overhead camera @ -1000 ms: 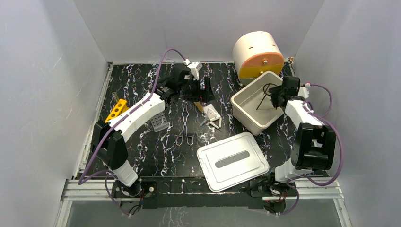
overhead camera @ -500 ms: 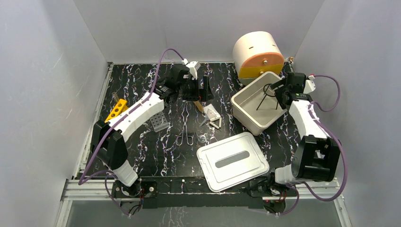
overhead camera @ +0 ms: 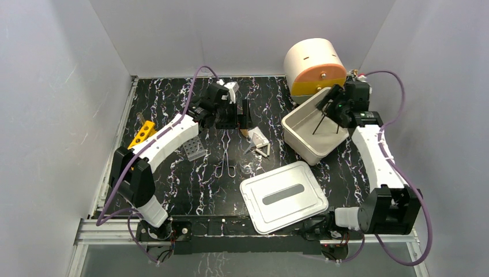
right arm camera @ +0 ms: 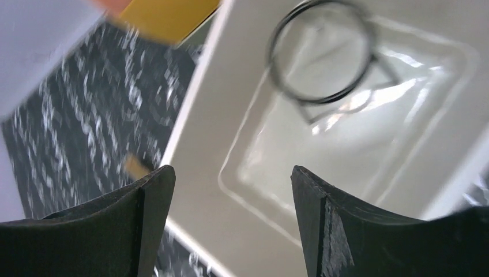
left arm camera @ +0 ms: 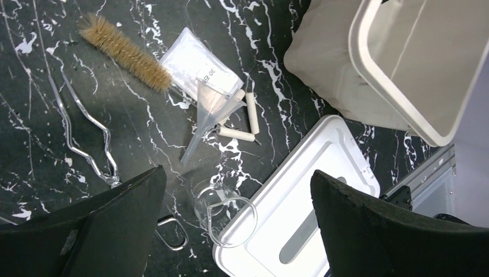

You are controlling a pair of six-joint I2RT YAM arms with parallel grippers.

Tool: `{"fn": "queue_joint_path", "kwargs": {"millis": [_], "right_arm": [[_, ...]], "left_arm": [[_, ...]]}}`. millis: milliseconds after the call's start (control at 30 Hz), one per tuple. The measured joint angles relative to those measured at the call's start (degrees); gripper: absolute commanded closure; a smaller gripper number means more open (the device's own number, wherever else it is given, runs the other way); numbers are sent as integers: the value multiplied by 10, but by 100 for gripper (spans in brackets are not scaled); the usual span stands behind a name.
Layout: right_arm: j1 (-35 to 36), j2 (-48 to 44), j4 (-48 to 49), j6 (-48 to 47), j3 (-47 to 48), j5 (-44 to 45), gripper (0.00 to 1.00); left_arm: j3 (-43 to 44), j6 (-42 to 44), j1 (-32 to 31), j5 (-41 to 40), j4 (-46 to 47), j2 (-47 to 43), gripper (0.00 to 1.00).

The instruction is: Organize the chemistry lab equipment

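Above the black marbled surface, we see two robot arms working over scattered lab gear. Our left gripper hangs with its jaws wide apart and empty over the loose items. These are a bristle brush, a clear funnel, a small glass beaker, the white triangle and the metal scissor-like tongs. All lie close together, and we judge the gripper is placed to pick the next piece. Our right gripper is parted and holds nothing, poised over the white bin at the far right. The black wire loop sits inside the bin. The lid lies off beside the bin, leaving it open for more items. The grey tube rack sits apart on the left.
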Motion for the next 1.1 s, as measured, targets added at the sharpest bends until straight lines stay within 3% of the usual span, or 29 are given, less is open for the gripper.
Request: {"fn": "queue_joint_path", "kwargs": {"millis": [400,667,1100], "right_arm": [[216,-2,-13,-92,8,-52,21],[334,103,-14,-124,71,2,27],[368,352,-46,-184,227,19,37]], "left_arm": [[-50,-4,9,2,-28,-8,21],[-75,-37,29,-17,-39,-15,29],[-94,-70,64,-29,-43,-44,30]]}}
